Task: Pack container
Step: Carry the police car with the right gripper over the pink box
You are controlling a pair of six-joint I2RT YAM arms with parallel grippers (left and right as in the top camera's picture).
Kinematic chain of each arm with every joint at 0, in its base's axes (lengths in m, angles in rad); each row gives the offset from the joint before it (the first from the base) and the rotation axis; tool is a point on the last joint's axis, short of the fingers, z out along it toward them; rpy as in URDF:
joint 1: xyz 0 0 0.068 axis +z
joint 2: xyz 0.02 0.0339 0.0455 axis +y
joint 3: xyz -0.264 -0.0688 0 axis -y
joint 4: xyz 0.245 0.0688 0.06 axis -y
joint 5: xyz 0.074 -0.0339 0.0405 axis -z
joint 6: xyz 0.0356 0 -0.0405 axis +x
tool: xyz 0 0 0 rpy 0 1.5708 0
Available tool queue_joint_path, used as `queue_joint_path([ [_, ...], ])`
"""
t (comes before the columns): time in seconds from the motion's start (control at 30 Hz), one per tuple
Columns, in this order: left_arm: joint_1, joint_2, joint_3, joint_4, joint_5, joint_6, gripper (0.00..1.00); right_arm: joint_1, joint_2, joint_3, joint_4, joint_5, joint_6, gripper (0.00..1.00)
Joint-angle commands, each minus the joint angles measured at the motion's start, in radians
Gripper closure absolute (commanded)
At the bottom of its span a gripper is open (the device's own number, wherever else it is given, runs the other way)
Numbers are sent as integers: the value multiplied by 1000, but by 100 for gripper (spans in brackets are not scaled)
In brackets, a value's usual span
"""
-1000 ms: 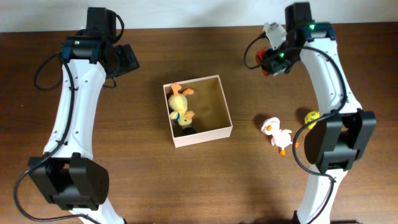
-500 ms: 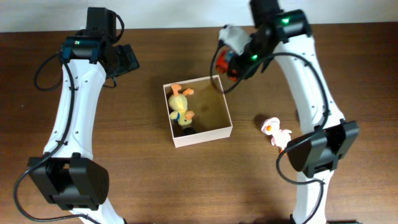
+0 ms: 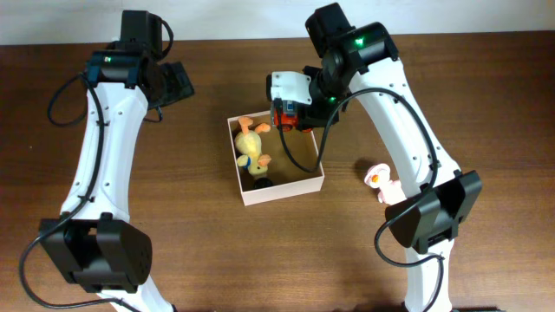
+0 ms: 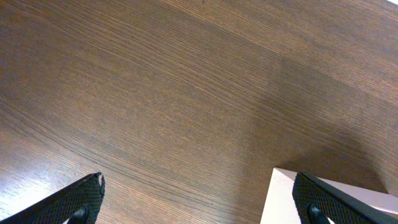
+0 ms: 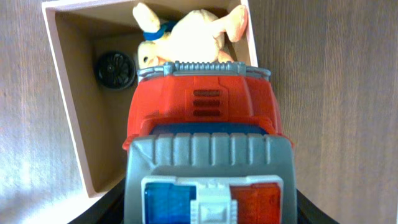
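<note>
The container point(image 3: 282, 192) stands mid-table, with cream walls and a tan inside. In it lie a yellow plush duck point(image 3: 250, 143) and a small black wheel point(image 3: 263, 181). My right gripper point(image 3: 292, 106) is shut on a red and grey toy vehicle point(image 3: 284, 117) with blue and red lights, held over the container's back edge. In the right wrist view the vehicle point(image 5: 205, 112) fills the middle, above the container's wall point(image 5: 68, 112), the duck point(image 5: 186, 34) and the wheel point(image 5: 114, 65). My left gripper point(image 3: 178, 82) is open and empty over bare table at the back left; the container's corner point(image 4: 280, 199) shows by its right finger.
A white and pink plush duck point(image 3: 386, 185) lies on the table to the right of the container, beside my right arm's elbow. The table's back edge runs along the top of the overhead view.
My right arm has swung left from the back right with the toy vehicle, to over the container's back edge. The left arm has not moved.
</note>
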Motion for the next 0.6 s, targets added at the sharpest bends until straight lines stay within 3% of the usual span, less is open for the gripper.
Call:
queue_joint_path([
  [0.0, 0, 5, 10, 2, -8, -12, 1, 5, 19, 9, 0, -25, -105, 49],
  [0.57, 0, 5, 10, 2, -8, -12, 1, 34, 153, 9, 45, -80, -114, 44],
])
